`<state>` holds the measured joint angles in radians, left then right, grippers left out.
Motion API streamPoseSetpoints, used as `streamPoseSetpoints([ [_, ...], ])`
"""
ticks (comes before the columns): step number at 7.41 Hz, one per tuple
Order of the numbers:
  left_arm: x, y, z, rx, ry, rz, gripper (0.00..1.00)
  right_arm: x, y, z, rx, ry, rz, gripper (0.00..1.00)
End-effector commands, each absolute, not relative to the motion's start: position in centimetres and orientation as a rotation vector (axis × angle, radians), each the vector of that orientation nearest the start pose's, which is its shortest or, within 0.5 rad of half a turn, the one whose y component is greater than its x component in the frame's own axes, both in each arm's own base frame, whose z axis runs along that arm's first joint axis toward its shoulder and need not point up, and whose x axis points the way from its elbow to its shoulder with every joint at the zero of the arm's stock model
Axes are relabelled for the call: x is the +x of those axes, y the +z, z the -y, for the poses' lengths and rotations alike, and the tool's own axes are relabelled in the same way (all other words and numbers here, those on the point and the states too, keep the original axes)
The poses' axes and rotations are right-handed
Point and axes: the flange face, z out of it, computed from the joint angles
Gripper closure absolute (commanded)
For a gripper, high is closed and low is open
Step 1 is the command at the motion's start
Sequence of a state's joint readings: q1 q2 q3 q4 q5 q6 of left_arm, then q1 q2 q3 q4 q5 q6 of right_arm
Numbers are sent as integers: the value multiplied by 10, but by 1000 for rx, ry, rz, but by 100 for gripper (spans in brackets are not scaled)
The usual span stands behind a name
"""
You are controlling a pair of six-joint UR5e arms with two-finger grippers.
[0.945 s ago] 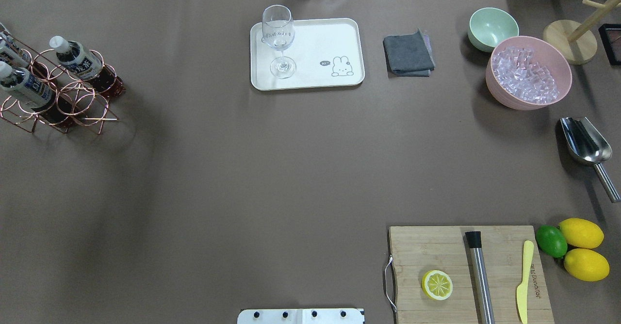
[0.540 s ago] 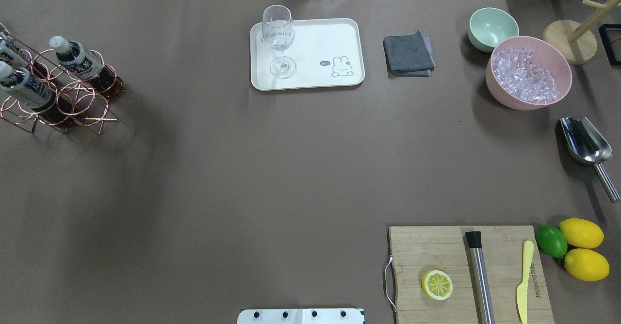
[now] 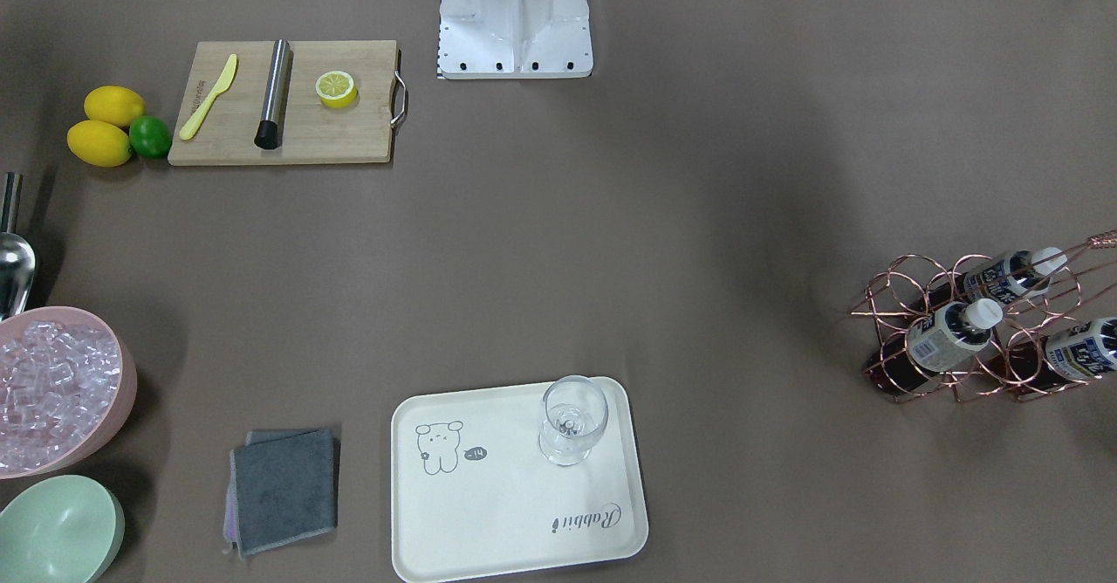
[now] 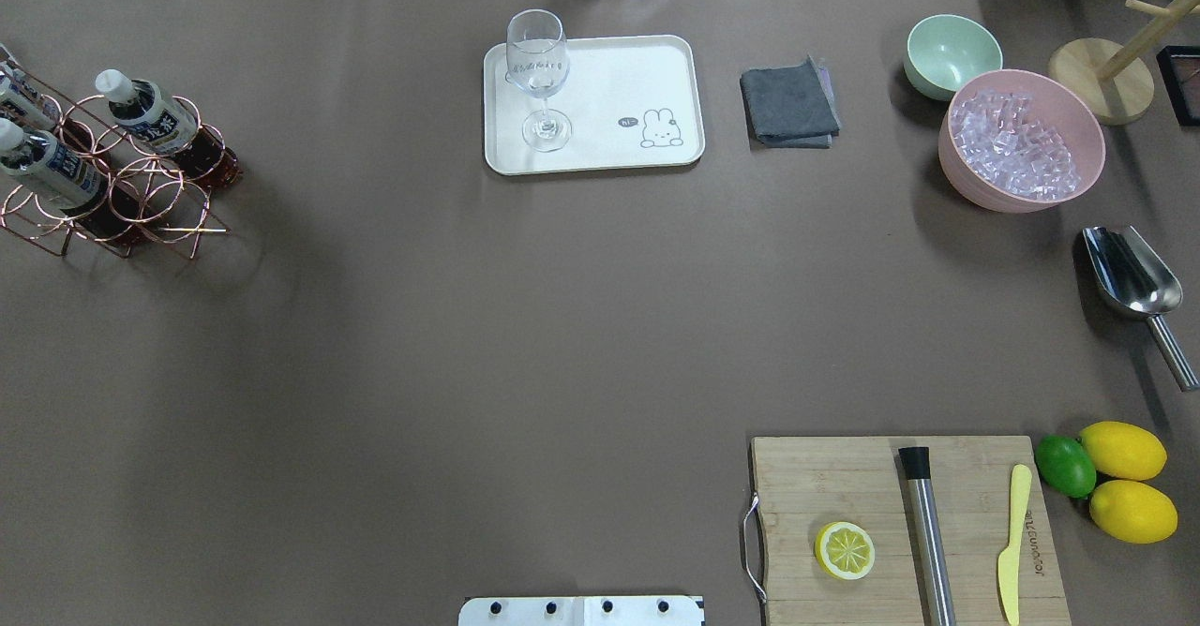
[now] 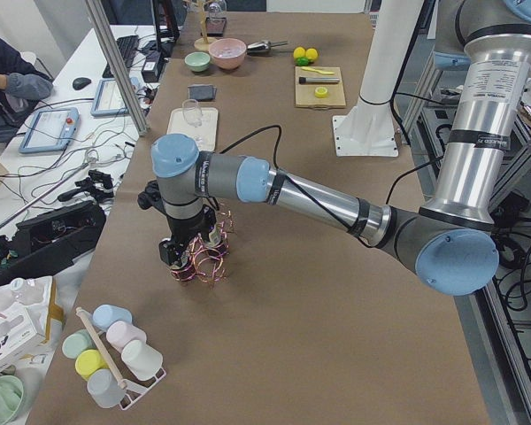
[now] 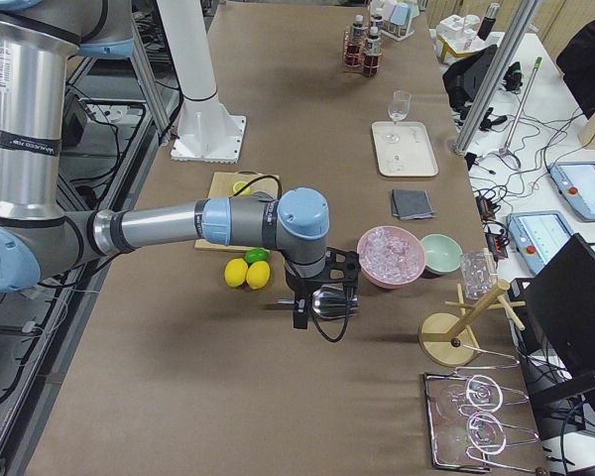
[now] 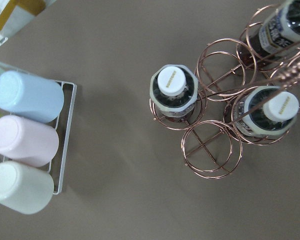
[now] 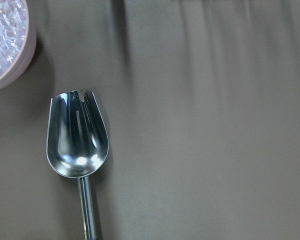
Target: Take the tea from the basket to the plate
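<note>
Three tea bottles stand in a copper wire basket (image 4: pixel 141 200) at the table's left end: one tea bottle (image 4: pixel 150 115) is nearest the middle, with two more behind it. The left wrist view looks straight down on a white cap (image 7: pixel 172 82) and the basket (image 7: pixel 207 147). The cream plate (image 4: pixel 609 82) lies at the far middle and bears a wine glass (image 4: pixel 538 78). My left gripper (image 5: pixel 179 251) hangs over the basket; it is open. My right gripper (image 6: pixel 317 302) hovers over the metal scoop (image 8: pixel 77 135); it is open too.
A pink bowl of ice (image 4: pixel 1022 139), a mint bowl (image 4: pixel 952 50) and a grey cloth (image 4: pixel 789 101) are at the far right. A cutting board (image 4: pixel 825 485) with half a lemon, a muddler and a knife is near right. Pastel cups (image 7: pixel 25 140) lie beside the basket.
No object has moved. Only a faint shadow on the table beside the basket has shifted a little.
</note>
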<state>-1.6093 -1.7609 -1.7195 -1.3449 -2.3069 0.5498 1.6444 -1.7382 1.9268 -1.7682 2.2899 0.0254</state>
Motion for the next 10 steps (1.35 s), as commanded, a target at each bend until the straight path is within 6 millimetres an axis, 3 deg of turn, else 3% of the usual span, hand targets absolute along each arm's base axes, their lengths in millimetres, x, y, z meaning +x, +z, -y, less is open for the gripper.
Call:
streamPoseSetpoints([
  [1, -84, 484, 556, 470, 851, -605, 2, 98, 574, 410, 29, 91, 719, 0],
  [5, -50, 459, 568, 632, 1281, -519, 2, 98, 577, 410, 24, 92, 719, 0],
  [6, -43, 457, 570, 635, 1297, -524, 3, 98, 580, 410, 18, 94, 719, 0],
  [7, -23, 450, 578, 649, 1340, -523, 3, 98, 583, 410, 13, 95, 724, 0],
  [8, -18, 438, 585, 662, 1354, -510, 3, 96, 586, 411, 8, 93, 747, 0],
  [10, -14, 435, 599, 653, 1352, -527, 3, 95, 586, 414, 13, 75, 755, 0],
])
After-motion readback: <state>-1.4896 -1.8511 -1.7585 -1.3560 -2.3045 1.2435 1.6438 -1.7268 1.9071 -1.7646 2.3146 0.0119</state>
